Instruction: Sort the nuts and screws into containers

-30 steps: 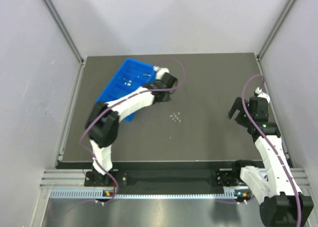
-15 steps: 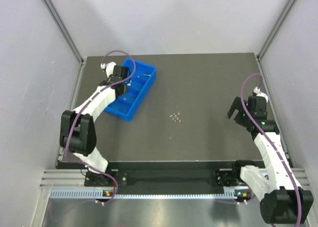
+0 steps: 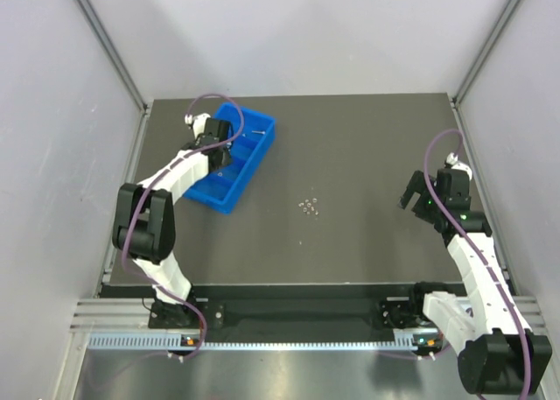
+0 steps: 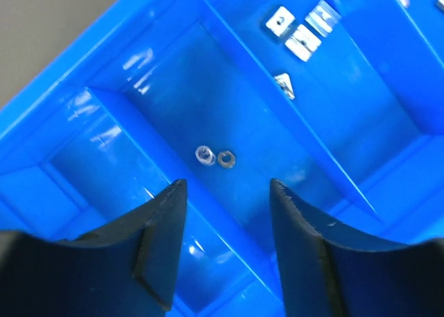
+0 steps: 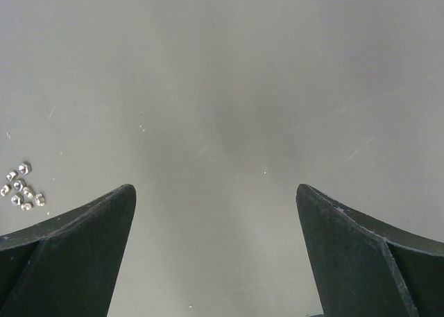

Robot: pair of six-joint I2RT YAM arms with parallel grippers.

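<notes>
The blue tray of containers (image 3: 248,152) lies slanted at the table's back left. My left gripper (image 3: 219,148) hovers over it, open and empty. In the left wrist view the left gripper (image 4: 227,185) hangs just above a compartment of the tray (image 4: 125,88) that holds two small round nuts (image 4: 215,156). The neighbouring compartment holds several small silver pieces (image 4: 295,36). A cluster of several nuts (image 3: 308,207) lies on the dark table mid-way between the arms. The same nuts (image 5: 21,189) show at the left of the right wrist view. My right gripper (image 5: 215,189) is open above bare table, far right of them (image 3: 427,199). I see a screw in the tray's far compartment.
Grey walls with metal frame posts enclose the dark table (image 3: 367,146) on three sides. The tray sits close to the table's left edge. A purple cable loops above each wrist.
My left arm swung from the tray's right side to over its left part, and its jaws opened in the last half second. The right arm stayed still.
</notes>
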